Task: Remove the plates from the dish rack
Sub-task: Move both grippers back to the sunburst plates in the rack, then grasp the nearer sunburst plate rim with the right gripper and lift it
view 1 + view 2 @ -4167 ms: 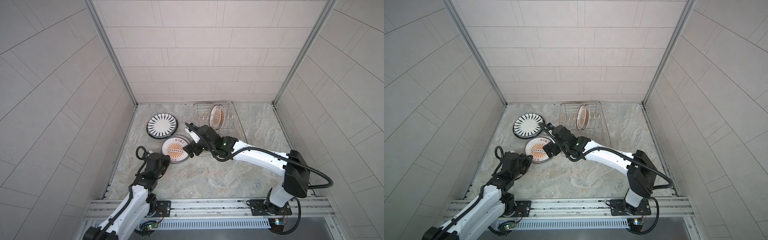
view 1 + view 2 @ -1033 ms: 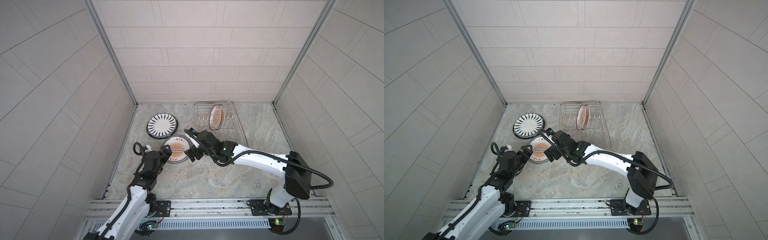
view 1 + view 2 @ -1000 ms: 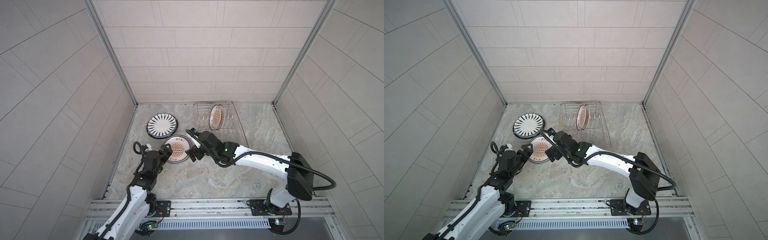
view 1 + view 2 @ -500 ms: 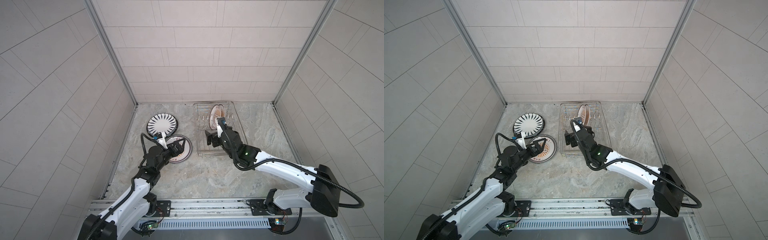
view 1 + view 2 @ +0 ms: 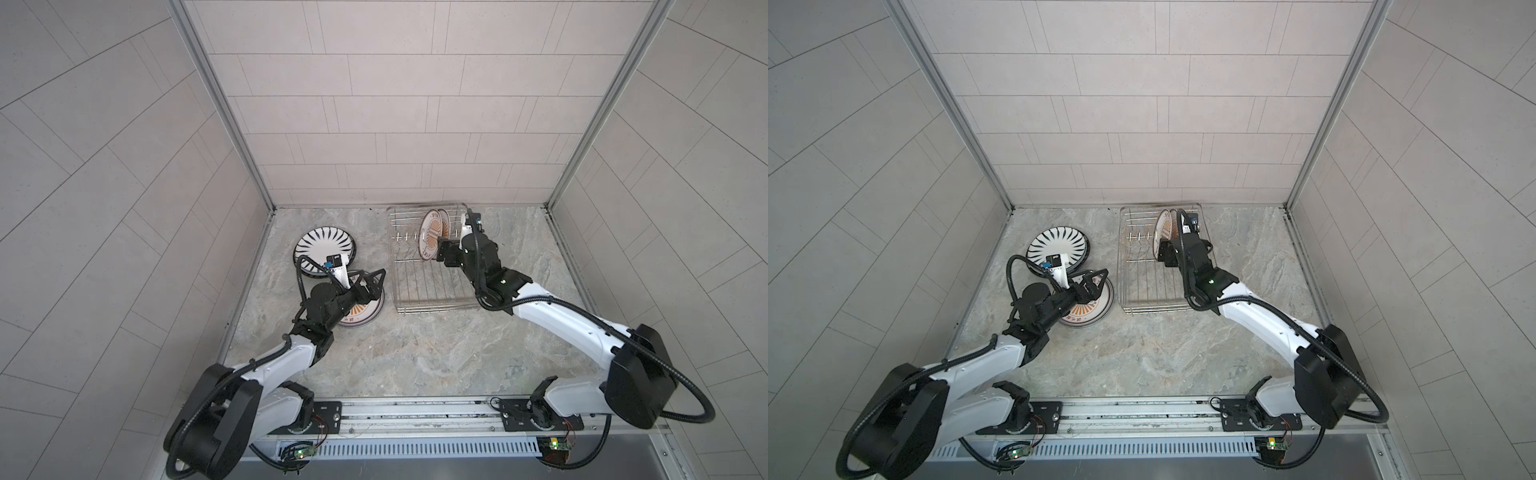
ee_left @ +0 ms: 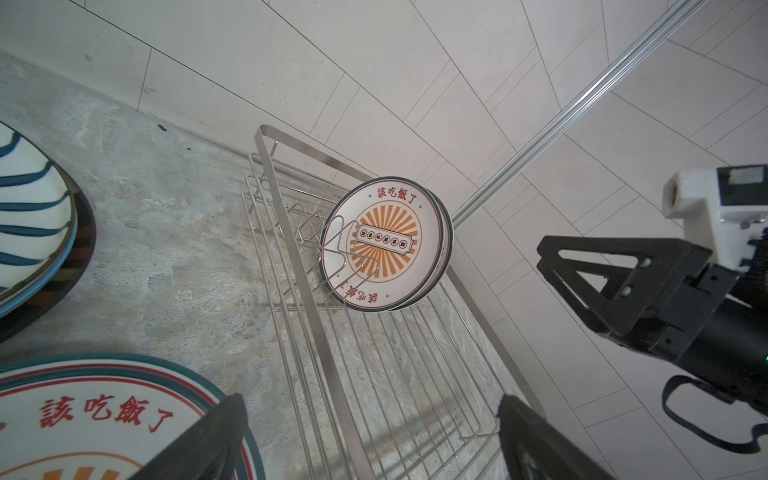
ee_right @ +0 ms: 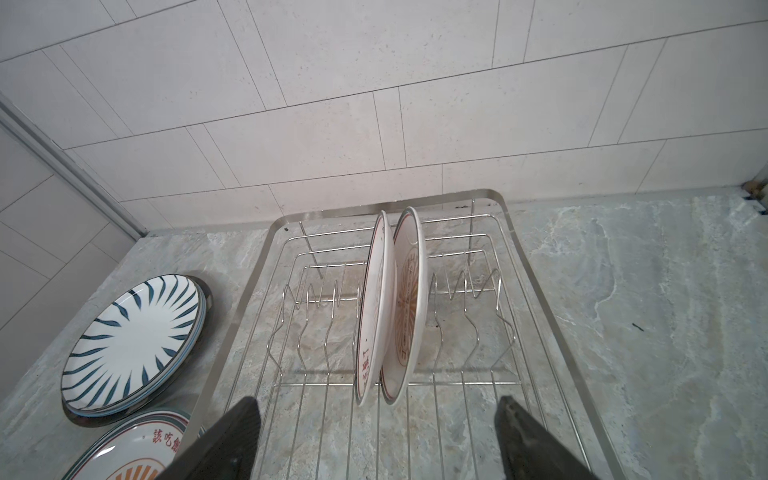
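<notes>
The silver wire dish rack (image 5: 419,305) (image 5: 1144,305) (image 7: 536,282) stands at the back of the counter. Two plates (image 5: 432,235) (image 5: 1165,230) (image 7: 376,307) stand upright in it side by side, the front one showing an orange sunburst (image 6: 388,245). My right gripper (image 5: 442,253) (image 5: 1165,253) (image 7: 376,405) hangs open over the rack, just short of their lower edges, with nothing between its fingers. My left gripper (image 5: 380,282) (image 5: 1102,278) (image 6: 370,436) is open and empty, above the edge of a sunburst plate (image 5: 361,311) (image 5: 1090,311) (image 6: 83,419) lying flat.
A black-striped plate (image 5: 326,247) (image 5: 1057,247) (image 7: 133,328) lies on a dark-rimmed one at the back left, beside the rack. Tiled walls close in the back and both sides. Bare marble counter (image 5: 415,353) stretches in front of the rack.
My right gripper has left the sunburst plate on the counter and swung back to the rack's plates. My left arm has reached forward over that flat plate.
</notes>
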Controlling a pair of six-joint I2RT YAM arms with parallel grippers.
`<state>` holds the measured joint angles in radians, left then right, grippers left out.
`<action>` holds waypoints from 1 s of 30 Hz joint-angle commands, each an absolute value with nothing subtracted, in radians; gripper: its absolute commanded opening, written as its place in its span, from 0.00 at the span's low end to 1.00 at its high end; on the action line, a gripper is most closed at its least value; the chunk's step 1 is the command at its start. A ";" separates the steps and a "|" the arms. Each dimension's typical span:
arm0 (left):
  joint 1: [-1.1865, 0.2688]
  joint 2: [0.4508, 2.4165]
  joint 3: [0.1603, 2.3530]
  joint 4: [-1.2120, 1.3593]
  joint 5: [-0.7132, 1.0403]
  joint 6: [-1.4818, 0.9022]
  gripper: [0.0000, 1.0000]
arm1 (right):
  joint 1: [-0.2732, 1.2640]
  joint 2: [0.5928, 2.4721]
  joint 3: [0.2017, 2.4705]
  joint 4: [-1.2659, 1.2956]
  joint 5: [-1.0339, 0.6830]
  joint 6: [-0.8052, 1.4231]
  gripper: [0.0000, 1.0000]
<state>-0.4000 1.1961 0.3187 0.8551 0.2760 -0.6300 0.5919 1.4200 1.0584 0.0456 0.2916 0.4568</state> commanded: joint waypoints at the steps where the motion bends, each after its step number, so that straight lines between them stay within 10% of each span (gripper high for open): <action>1: -0.403 1.278 0.328 1.077 0.260 -0.582 1.00 | 0.588 1.514 1.165 -0.033 0.283 0.423 0.74; 19: -0.412 1.522 0.399 1.216 0.251 -0.532 1.00 | 0.509 1.865 1.489 -0.190 0.289 0.384 0.36; 30: -0.412 1.555 0.425 1.231 0.255 -0.541 1.00 | 0.565 1.773 1.429 -0.179 0.549 0.382 0.46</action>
<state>-0.4065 1.5467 0.4015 1.1793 0.2440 -0.5491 0.5453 1.8431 1.4509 -0.1890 0.4637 0.3923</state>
